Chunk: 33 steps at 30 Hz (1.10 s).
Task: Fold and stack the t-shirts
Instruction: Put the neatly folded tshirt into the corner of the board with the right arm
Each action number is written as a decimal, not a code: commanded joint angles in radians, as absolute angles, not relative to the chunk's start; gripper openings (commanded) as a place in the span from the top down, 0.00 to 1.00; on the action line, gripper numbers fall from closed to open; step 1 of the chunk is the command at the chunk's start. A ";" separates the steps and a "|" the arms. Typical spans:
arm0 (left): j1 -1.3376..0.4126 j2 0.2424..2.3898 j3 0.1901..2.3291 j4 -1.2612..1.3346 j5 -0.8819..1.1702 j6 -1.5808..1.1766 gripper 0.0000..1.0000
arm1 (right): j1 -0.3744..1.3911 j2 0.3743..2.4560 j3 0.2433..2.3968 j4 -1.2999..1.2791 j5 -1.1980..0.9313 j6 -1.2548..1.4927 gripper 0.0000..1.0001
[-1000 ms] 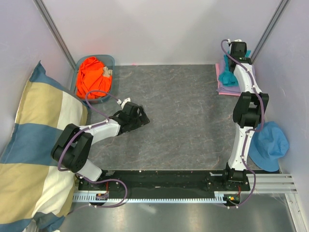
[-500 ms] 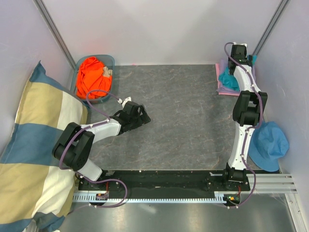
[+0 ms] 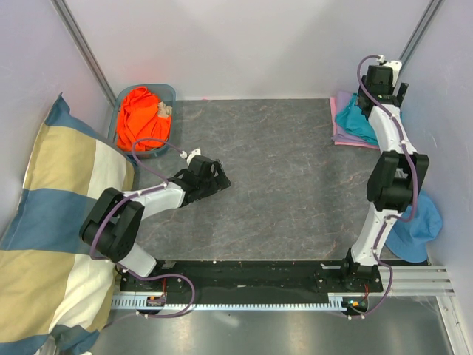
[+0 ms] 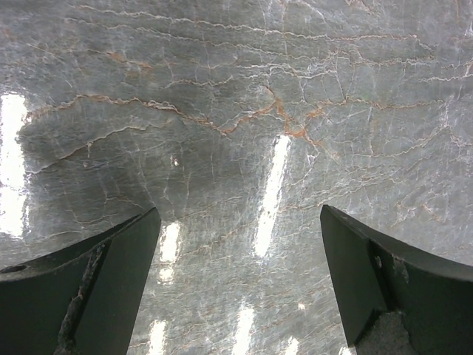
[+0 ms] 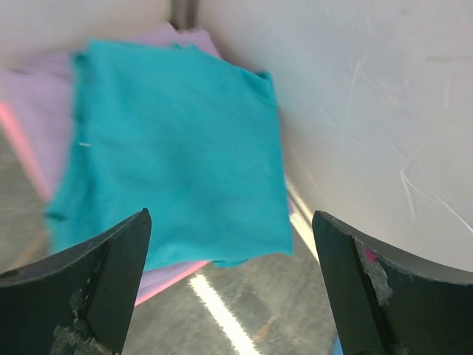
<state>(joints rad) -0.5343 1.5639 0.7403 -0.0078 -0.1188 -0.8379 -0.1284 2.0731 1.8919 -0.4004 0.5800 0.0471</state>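
Release done on R side: my right pincer [image 5: 229, 222] went from nearly closed to jaws fully apart within the last sec, and there's nothing between the fingers now. The teal shirt [image 5: 174, 148] is out of my grip and lies folded flat on the lavender shirt [image 5: 37, 96], w/ the pink shirt [image 5: 16, 133] showing as an edge underneath. All three are in the far R corner of the table [image 3: 281, 170], close against the wall [image 5: 369, 89].

From above, my R wrist has also lifted and pulled back toward that corner; a sec ago it was down over the stack. The teal one looks a bit skewed, w/ its near corner seeming to hang past the lavender edge. Prob OK, can't say more from here.

My left pincer [image 4: 240, 214] hasn't budged: jaws wide apart, holding nothing, low over bare table at centre-left.

So I reckon teal's stacking step is finished, 3 of 4 done. The orange shirt [image 3: 143, 115] is crumpled in the blue bin [image 3: 168, 92] at far L, not yet folded. That's what's left, and the L arm is nearer to it.
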 commanded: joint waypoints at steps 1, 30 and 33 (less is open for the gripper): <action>-0.540 1.580 0.680 -0.158 -0.077 -0.796 0.00 | -0.121 1.885 1.767 -0.339 0.408 0.181 0.02; -0.615 1.348 0.669 -0.210 -0.178 -0.726 0.00 | 0.086 1.862 1.557 -0.271 0.531 0.189 0.02; -0.614 1.370 0.672 -0.210 -0.175 -0.724 0.00 | 0.081 1.982 1.695 -0.279 0.552 0.143 0.02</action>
